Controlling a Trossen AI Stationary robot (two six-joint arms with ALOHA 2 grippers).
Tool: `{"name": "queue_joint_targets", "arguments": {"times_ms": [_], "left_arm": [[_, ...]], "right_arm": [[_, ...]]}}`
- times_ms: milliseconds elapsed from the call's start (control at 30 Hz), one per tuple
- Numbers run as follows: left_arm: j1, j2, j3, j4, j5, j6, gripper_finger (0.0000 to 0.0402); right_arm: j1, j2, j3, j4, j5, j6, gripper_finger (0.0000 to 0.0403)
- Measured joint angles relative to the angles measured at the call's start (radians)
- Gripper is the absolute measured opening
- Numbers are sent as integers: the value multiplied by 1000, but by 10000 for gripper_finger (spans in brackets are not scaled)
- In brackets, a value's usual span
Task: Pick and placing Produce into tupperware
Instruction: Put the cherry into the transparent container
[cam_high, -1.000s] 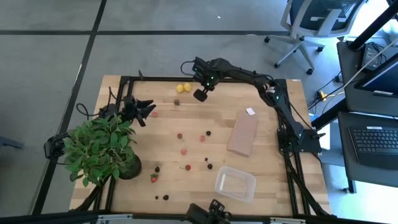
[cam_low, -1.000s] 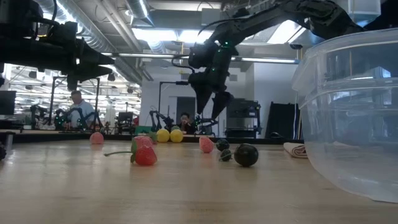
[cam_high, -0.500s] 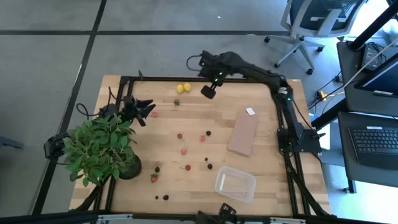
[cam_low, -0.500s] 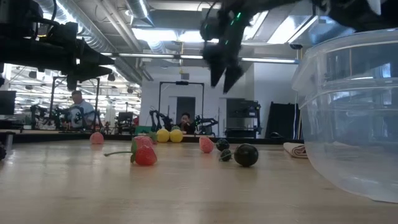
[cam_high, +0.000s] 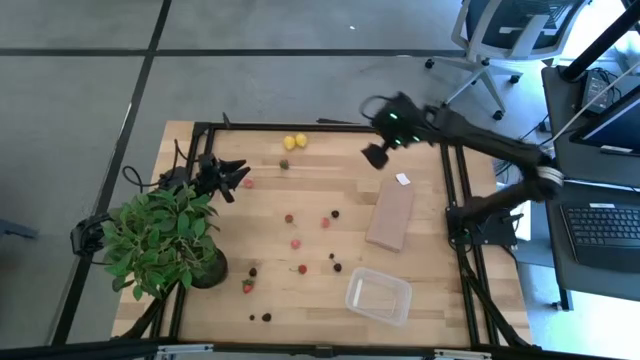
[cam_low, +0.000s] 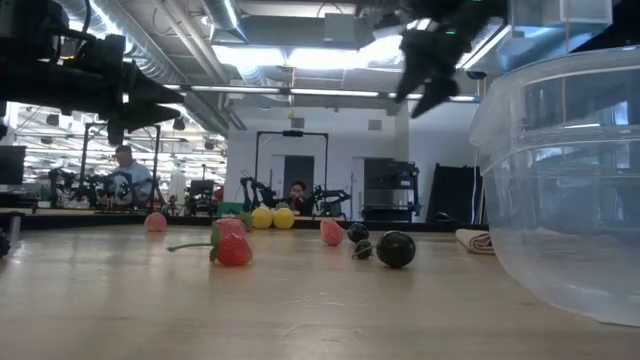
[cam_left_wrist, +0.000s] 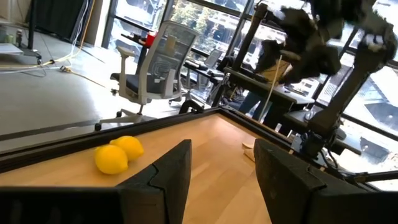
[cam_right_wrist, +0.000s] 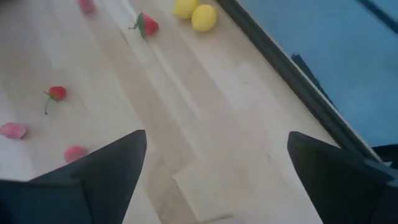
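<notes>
The produce lies scattered on the wooden table: two lemons (cam_high: 295, 141) at the far edge, and red and dark berries (cam_high: 296, 243) around the middle and near side. In the low view a strawberry (cam_low: 232, 243) and a blackberry (cam_low: 396, 249) show. The clear tupperware (cam_high: 378, 296) stands with nothing in it at the near right. My right gripper (cam_high: 376, 155) hangs open high above the table's far right part, slanting down, and the right wrist view (cam_right_wrist: 217, 180) shows nothing between its fingers. My left gripper (cam_high: 238, 178) waits open and level at the left, pointing toward the lemons (cam_left_wrist: 118, 152).
A leafy potted plant (cam_high: 160, 240) stands at the near left. A flat folded pinkish-brown cloth (cam_high: 390, 215) lies right of the middle, with a small white tag (cam_high: 402, 179) beyond it. A black frame (cam_high: 330, 125) borders the table.
My right gripper has risen and swung from beside the lemons toward the table's right edge, staying open and holding nothing. Its fingers have tipped from pointing steeply down to a shallower slant. The produce and the tupperware have not moved.
</notes>
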Motion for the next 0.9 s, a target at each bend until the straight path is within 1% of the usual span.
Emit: {"name": "queue_joint_targets", "arguments": {"times_ms": [100,233,333,433,500,600,733,767,900], "left_arm": [[0,0,0,3,0,-10,165],[0,0,0,3,-3,-5,165],[0,0,0,3,-16,-7,165],[0,0,0,3,-16,-7,165],[0,0,0,3,-16,-7,165],[0,0,0,3,-16,-6,165],[0,0,0,2,-16,-6,165],[0,0,0,2,-16,-6,165],[0,0,0,2,-16,-6,165]], "right_arm": [[20,-152,-194,113,1,41,391],[59,-324,-413,290,-3,41,391],[89,-407,-547,393,-3,76,391],[114,-459,-643,502,-3,131,391],[123,-472,-691,555,-3,148,391],[128,-477,-726,619,-3,183,391],[128,-475,-740,669,-3,317,391],[128,-472,-740,680,-11,322,391],[148,-440,-732,702,-27,259,391]]}}
